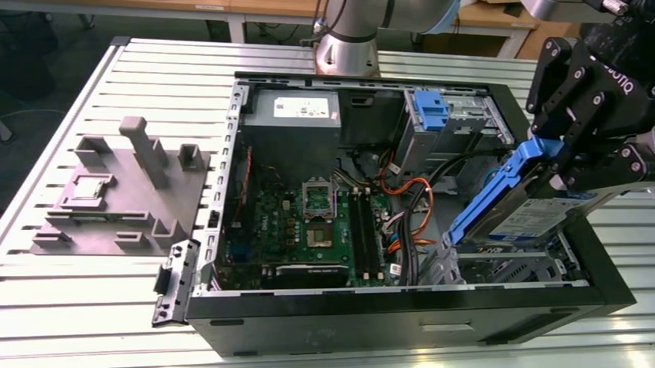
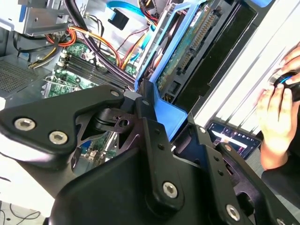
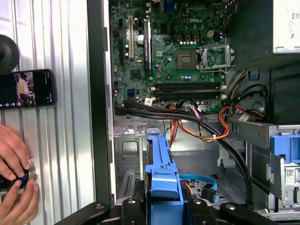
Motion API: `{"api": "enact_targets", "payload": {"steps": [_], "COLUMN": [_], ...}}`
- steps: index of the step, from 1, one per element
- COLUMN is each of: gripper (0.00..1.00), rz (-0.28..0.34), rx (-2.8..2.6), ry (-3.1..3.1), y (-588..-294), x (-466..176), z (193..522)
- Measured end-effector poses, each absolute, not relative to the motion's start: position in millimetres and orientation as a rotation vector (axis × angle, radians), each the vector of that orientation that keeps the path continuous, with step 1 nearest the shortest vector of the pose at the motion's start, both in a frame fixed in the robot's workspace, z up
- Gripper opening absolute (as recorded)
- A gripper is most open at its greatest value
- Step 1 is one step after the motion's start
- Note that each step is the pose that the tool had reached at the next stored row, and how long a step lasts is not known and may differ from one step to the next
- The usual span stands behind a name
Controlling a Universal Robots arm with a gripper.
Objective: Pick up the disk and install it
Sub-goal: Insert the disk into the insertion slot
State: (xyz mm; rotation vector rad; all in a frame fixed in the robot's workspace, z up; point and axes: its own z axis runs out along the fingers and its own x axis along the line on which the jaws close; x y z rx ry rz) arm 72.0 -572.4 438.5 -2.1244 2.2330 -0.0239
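**Q:** What is the state of the pincer?

**A:** The pincer (image 1: 566, 175) is clamped on the disk (image 1: 527, 217). Its fingers (image 2: 152, 136) press on one end of the blue carrier (image 3: 161, 178).

**Q:** Where is the disk?

**A:** It is tilted and extends down and away from the pincer into the open computer case (image 1: 409, 322). The labelled face shows in the exterior view. The circuit-board face shows in the second wrist view.

**Q:** What is near the pincer?

**A:** The motherboard (image 1: 307, 222) lies beyond the far end of the disk, on the floor of the case. Orange and black cables (image 3: 206, 126) run between the motherboard and the pincer. Outside the case wall, beside the pincer, a person's hands (image 3: 14, 187) rest on the slatted table (image 1: 103, 307) near a phone (image 3: 26, 89).
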Motion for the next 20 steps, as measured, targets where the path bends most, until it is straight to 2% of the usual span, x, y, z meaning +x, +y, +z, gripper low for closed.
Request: {"api": "enact_targets", "payload": {"steps": [12,20], "gripper": [0.37,0.37], "rz": [-0.067,-0.074], "rx": [-2.104,-2.101], "ry": [2.21,2.207], "y": [-572.3,-572.3], "x": [63.3,60.3], "z": [435.9,432.3]}}
